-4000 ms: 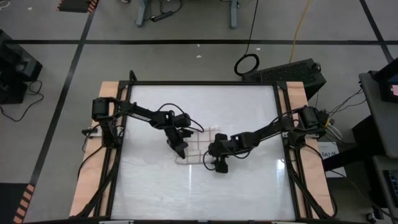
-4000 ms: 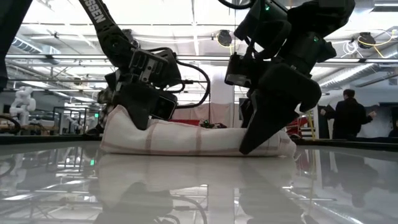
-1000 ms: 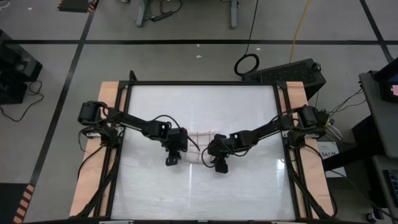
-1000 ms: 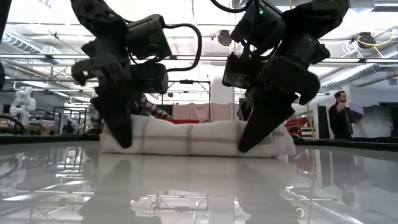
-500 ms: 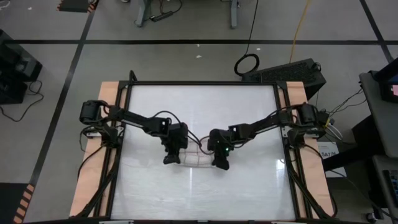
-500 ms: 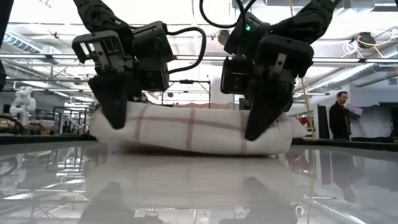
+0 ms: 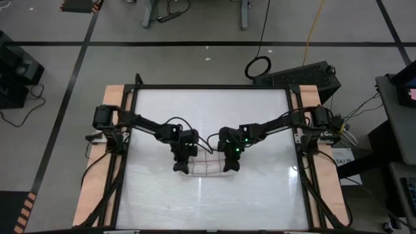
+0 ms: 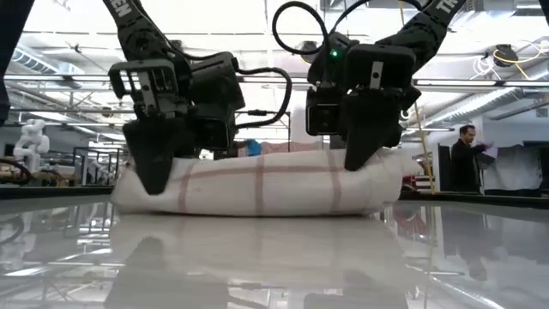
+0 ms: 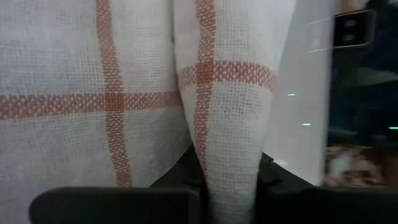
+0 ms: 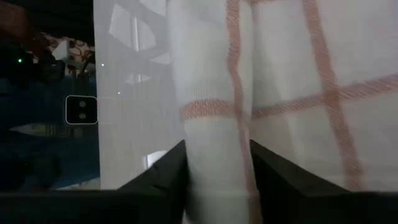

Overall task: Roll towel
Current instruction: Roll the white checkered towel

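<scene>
The tabletop (image 7: 162, 201) is a white, glossy board in a dark frame, with bare wooden strips along its two sides. It is so shiny that in the low view it mirrors the towel, the arms and the ceiling lights.

The towel (image 8: 257, 184) lies near the middle of the tabletop as a low, thick roll, white with thin red-brown lines. In the high view only a short part of it shows between the two arms.

The left pincer (image 7: 181, 166) is at one end of the roll and the right pincer (image 7: 231, 163) is at the other end. In the left wrist view a narrow fold of the cloth stands between the dark fingers (image 9: 112, 205), and they are closed on it. In the right wrist view a similar fold is between the fingers (image 10: 280, 186) of that arm, and they press on it from both sides. In the low view both pincers point down onto the top of the roll.

Around the tabletop the floor (image 7: 195, 62) is grey with black tape lines, and a cable ring (image 7: 258, 66) lies on it. A black box (image 7: 305, 75) stands near the far right corner. In the low view the room behind is a big bright hall, and a person (image 8: 467, 159) in dark clothes stands at the right.
</scene>
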### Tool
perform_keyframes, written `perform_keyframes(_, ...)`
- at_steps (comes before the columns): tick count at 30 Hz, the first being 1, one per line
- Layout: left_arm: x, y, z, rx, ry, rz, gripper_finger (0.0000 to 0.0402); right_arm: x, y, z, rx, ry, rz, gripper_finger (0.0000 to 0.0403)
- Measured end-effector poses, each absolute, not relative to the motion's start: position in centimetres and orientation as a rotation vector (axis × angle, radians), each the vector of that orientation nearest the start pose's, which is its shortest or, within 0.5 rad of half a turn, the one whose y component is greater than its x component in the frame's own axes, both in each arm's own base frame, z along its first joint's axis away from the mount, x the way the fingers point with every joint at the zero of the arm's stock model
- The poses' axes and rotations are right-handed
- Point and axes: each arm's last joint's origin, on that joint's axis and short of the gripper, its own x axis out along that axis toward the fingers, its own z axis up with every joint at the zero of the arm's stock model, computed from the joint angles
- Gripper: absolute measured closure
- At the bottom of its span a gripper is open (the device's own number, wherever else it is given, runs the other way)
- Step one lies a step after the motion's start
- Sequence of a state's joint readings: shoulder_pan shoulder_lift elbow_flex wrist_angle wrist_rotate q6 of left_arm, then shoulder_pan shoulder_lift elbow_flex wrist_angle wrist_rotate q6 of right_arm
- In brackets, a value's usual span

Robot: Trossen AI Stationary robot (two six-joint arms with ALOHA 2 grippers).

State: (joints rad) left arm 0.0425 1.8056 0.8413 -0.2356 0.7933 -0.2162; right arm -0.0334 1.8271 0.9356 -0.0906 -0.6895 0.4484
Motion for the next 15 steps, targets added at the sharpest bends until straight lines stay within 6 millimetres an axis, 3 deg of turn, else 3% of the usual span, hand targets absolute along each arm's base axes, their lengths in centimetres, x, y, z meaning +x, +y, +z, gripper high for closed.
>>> perform_keyframes(8, 30.3, -0.3, 11.0, -0.797, 1.2, -0.598, 0.0351, 33.2, 1.0, 15.1, 0.631, 1.019, 0.345, 0.0169)
perform_keyframes(12, 30.3, 0.3, 11.0, -0.824, 1.188, -0.603, 0.0351, 32.2, 1.3, 17.6, 0.501, 0.982, 0.242, 0.0147)
perform_keyframes(15, 30.2, 1.0, 11.0, -0.857, 1.174, -0.609, 0.0351, 31.2, 3.1, 19.1, 0.37, 0.959, 0.192, 0.0144)
